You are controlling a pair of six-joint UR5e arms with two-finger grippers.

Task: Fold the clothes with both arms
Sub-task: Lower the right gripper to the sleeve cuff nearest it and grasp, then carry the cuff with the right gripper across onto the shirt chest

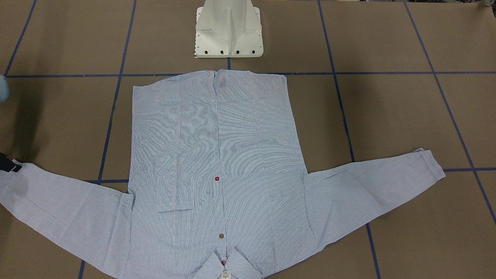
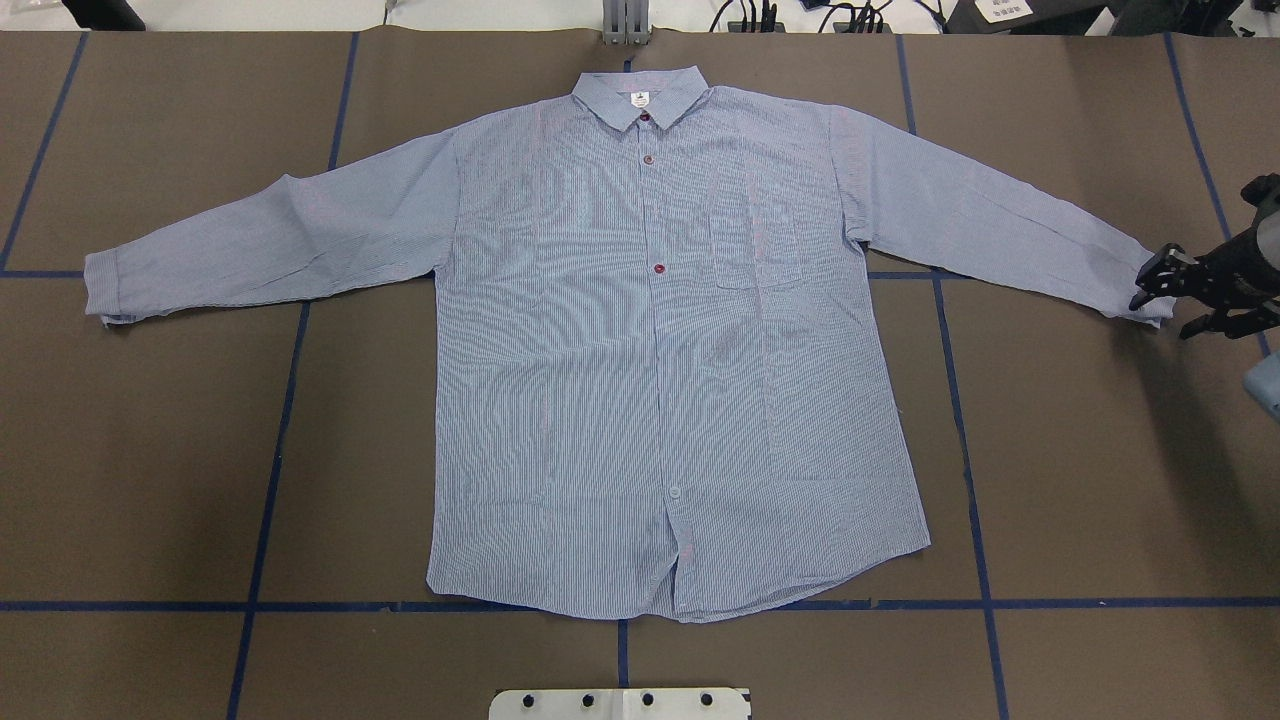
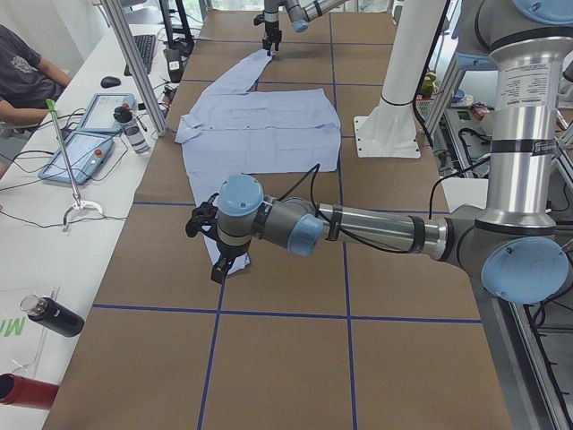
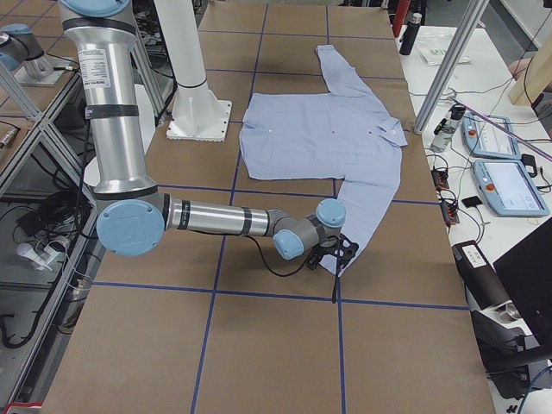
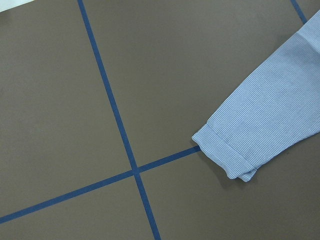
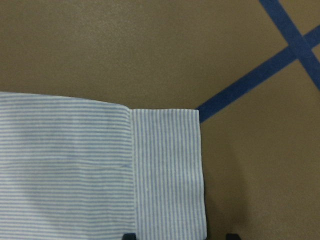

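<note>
The striped shirt [image 2: 660,350] lay flat on the desk [image 2: 1050,450], with no fold yet made. The right gripper [image 2: 1160,310] had its jaws apart at a cuff [image 6: 167,170]. Whether the left gripper [image 3: 204,251] had its jaws apart or together could not be told.

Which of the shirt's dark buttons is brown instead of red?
The second button down from the collar; its two neighbours are dark red.

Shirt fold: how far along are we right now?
Done: the light blue striped button-up shirt lies flat, front up, sleeves spread. In hand: the right tool, open, straddles one sleeve cuff, not yet closed; the left tool is near the other cuff, grip unclear. Remaining: every fold; nothing is folded yet.
</note>
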